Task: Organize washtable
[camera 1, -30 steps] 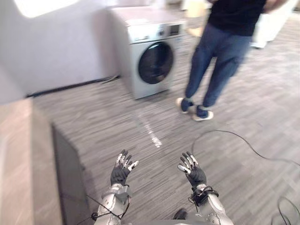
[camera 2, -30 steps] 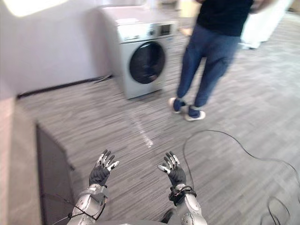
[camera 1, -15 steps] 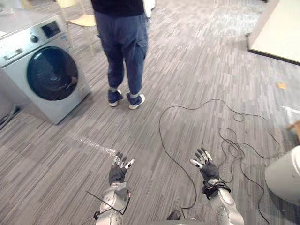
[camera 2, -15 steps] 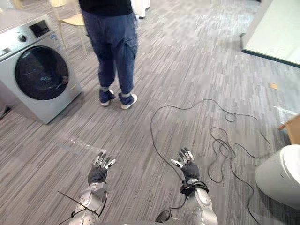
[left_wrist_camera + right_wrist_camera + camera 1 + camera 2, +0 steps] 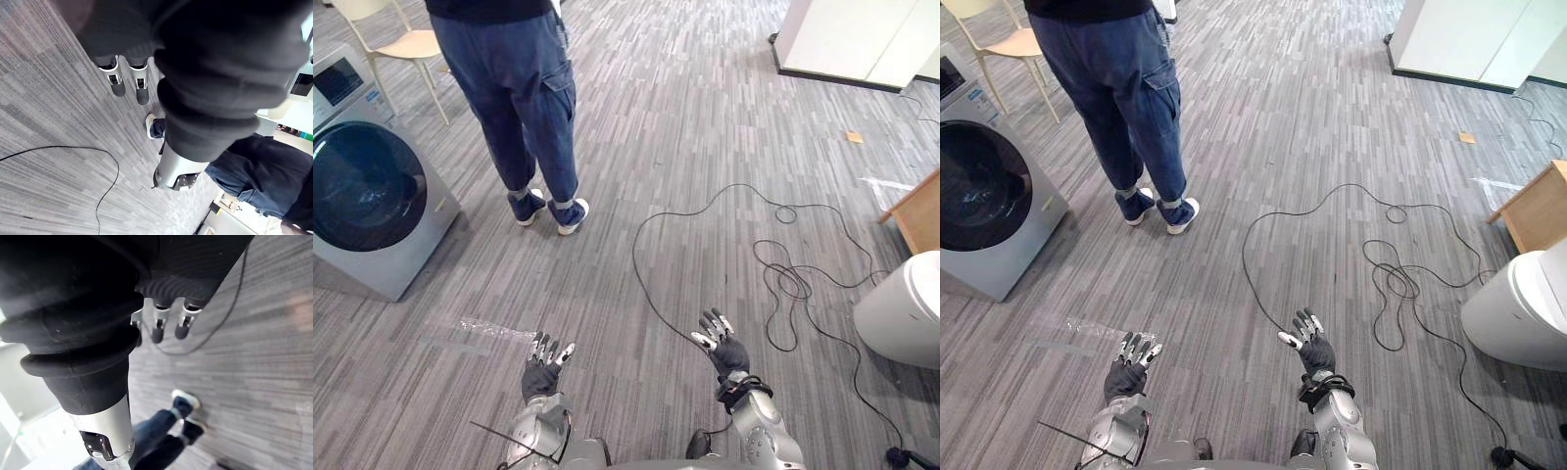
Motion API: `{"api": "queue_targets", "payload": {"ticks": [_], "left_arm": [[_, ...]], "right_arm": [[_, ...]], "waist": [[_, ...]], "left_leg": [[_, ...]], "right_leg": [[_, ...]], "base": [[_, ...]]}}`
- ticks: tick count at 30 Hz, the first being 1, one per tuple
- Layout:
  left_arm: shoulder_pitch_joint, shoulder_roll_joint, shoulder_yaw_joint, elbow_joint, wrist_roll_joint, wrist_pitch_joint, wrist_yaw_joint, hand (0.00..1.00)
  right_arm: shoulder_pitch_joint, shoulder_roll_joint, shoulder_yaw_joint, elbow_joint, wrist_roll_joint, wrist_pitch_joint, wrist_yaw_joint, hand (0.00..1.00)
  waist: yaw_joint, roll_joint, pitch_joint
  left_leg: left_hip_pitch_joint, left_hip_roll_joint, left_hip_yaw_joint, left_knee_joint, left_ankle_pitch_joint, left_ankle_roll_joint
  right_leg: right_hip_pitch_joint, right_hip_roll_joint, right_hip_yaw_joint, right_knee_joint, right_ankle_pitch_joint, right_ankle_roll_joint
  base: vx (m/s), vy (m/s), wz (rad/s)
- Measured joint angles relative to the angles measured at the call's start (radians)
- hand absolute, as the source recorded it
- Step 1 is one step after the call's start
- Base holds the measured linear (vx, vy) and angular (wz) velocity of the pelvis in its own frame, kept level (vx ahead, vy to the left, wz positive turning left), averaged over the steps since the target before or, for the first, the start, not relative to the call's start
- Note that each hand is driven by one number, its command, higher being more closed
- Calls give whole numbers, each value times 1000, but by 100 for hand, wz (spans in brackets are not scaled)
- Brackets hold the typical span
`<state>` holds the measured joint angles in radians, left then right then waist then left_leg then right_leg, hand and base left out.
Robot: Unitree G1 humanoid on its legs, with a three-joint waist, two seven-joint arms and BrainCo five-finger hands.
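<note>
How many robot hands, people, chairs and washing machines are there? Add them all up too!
robot hands: 2 (left hand, right hand, both open and holding nothing)
person: 1
chair: 1
washing machine: 1
total: 5

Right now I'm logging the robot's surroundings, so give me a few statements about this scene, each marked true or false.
1. The left hand and the right hand are open and hold nothing. True.
2. The washer stands open. False: it is shut.
3. A person stands near the washer. True.
4. The chair lies tipped over. False: it stands upright behind the washer.
5. The white bin is on the robot's left. False: it is on its right.
</note>
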<state>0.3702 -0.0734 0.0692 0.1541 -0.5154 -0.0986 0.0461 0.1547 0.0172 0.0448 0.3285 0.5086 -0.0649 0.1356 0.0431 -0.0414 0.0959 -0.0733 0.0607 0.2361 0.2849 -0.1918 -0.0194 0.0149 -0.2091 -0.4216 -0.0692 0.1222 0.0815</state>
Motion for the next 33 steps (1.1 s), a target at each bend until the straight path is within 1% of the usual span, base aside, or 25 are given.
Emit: {"api": "queue_targets", "payload": {"ticks": [2,5,9,10,15,17,21,25,27,28,30,31,32,33], "left_arm": [[11,-1,0,-3,2,0,-1,0],[21,1,-5,-4,7,-1,-1,0],[23,8,-49,-4,10,-1,-5,0],[21,38,-77,-3,9,-1,-11,0],[22,39,-75,-3,9,-1,-11,0],[24,39,-64,-3,15,-1,-10,0],[45,38,-58,-3,27,-1,0,0],[52,31,-59,-3,69,-1,3,0],[56,19,-58,-3,91,-2,9,0],[65,19,-59,-3,98,-2,15,0],[77,18,-59,-3,99,-2,20,0],[85,16,-59,-2,108,-2,22,0],[88,15,-58,-4,115,-3,22,0],[88,20,-58,-6,118,-6,22,0]], "right_arm": [[4,13,0,0,-5,0,1,0],[5,14,3,0,-28,0,3,0],[8,0,4,0,-40,0,4,0],[1,4,8,49,-48,0,8,0],[0,3,7,51,-48,0,9,0],[-3,-6,4,68,-47,0,8,0],[1,-27,2,94,-47,7,-3,0],[3,-58,0,94,-41,11,-26,0],[4,-60,1,94,-10,14,-32,0],[14,-59,1,94,10,18,-32,0],[26,-56,7,94,12,25,-30,0],[32,-54,8,99,8,30,-31,0],[33,-55,6,99,2,30,-31,0],[38,-56,4,100,-12,30,-32,0]], "waist": [[2,6,3],[3,10,2],[1,26,-5],[-2,-8,-17],[-2,-8,-15],[-3,-8,-1],[-5,-3,5],[-6,11,15],[-5,11,16],[-6,6,18],[-4,-2,15],[-4,-14,18],[-5,-14,22],[-9,-23,33]], "left_leg": [[27,-7,9,-12,-1,1],[47,-7,15,-35,-1,1],[93,-1,27,-80,-1,1],[139,-45,12,-251,98,12],[140,-45,12,-251,98,12],[143,-46,15,-250,98,12],[150,-46,24,-250,98,12],[167,-41,36,-251,98,12],[163,-46,41,-253,98,13],[157,-49,42,-255,99,16],[155,-55,40,-262,93,20],[149,-63,36,-262,87,21],[146,-64,33,-258,84,25],[137,-71,21,-243,79,32]], "right_leg": [[15,-6,14,3,0,0],[19,0,23,-4,0,0],[34,14,39,-13,0,0],[15,-1,21,-34,24,-1],[15,-1,21,-34,24,-1],[16,-2,24,-30,24,-1],[19,-4,32,-29,26,-2],[0,-11,42,31,25,-2],[-18,-21,45,54,24,-3],[-24,-26,43,66,20,-5],[-31,-32,40,78,3,-3],[-50,-49,37,116,-34,9],[-58,-56,34,141,-52,6],[-81,-82,18,211,-97,14]], "base": [[85,109,-9],[66,11,-15],[28,-23,-16],[3,-8,-4],[0,0,0],[0,0,-3],[0,0,-4],[-39,-1,-8],[-116,13,-9],[-142,13,0],[-90,-1,2],[-39,-6,8],[-44,-5,25],[-17,-1,32]]}}
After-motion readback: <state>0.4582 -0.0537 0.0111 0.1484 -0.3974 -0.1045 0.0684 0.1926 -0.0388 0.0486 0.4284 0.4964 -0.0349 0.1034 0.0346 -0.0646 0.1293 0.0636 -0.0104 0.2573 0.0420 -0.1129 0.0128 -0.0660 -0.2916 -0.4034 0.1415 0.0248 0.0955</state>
